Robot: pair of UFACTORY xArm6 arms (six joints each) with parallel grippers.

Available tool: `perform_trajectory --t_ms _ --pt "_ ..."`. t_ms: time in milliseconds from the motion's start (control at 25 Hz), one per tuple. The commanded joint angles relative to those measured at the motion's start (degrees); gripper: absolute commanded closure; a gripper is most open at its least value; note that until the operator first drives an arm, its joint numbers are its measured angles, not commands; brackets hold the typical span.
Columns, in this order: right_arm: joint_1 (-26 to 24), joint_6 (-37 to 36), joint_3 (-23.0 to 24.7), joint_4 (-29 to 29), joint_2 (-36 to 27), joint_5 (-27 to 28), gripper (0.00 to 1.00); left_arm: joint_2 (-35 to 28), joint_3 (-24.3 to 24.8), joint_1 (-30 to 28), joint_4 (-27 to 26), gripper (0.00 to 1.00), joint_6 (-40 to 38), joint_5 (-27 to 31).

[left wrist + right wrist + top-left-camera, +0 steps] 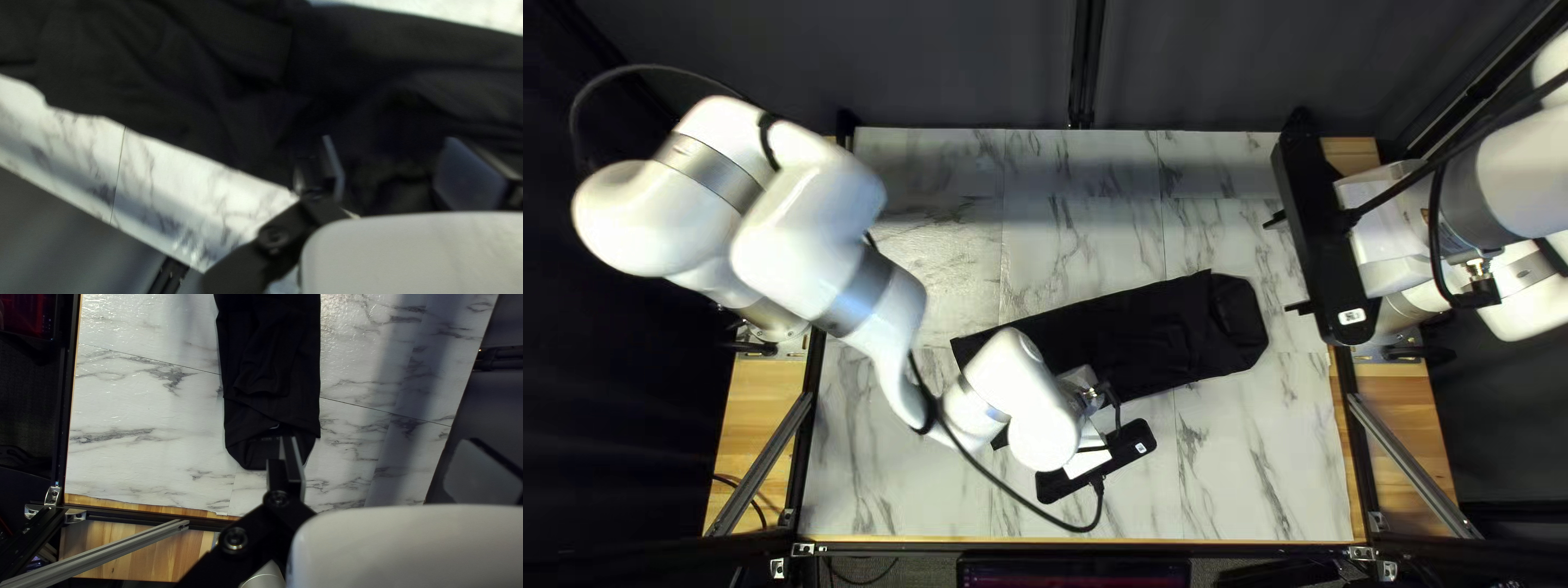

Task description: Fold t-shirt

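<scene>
Both my jaws gape, empty: left gripper (402, 171) apparently over the black cloth t-shirt (212, 92), right gripper (384, 468) clear. Advise pinching every layer squarely.

Dk curtain (958, 65) behind marble-look tbl (1252, 468) w/ wood sides (757, 392) & metal bars (1416, 466).

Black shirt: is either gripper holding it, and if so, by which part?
Nothing is held: the left gripper and the right gripper both stand open, with no part of the shirt pinched.
</scene>
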Motion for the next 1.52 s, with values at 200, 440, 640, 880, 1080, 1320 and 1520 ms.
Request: perform_trajectory --t_ms 200,440,640,880,1080,1320,1520 --pt "0.00 0.00 0.00 0.00 0.00 0.00 0.00 -11.79 13.70 -7.24 -0.93 0.00 -13.37 2.46" --pt "0.00 0.00 0.00 0.00 0.00 0.00 0.00 -12.21 17.84 -10.98 -3.63 0.00 -26.15 -0.46" --pt "0.00 0.00 0.00 0.00 0.00 0.00 0.00 -12.26 21.59 -9.22 -3.33 0.00 -35.48 -5.70" --pt "0.00 0.00 0.00 0.00 0.00 0.00 0.00 -11.09 23.36 -4.47 -2.40 0.00 -40.18 -12.23" --pt "0.00 0.00 0.00 0.00 0.00 0.00 0.00 -10.02 23.84 -1.18 -2.61 0.00 -39.56 -17.15" --pt "0.00 0.00 0.00 0.00 0.00 0.00 0.00 -9.48 23.99 0.58 -1.94 1.00 -39.15 -20.05" --pt "0.00 0.00 0.00 0.00 0.00 0.00 0.00 -10.52 22.72 0.64 -1.80 1.00 -37.83 -18.95"
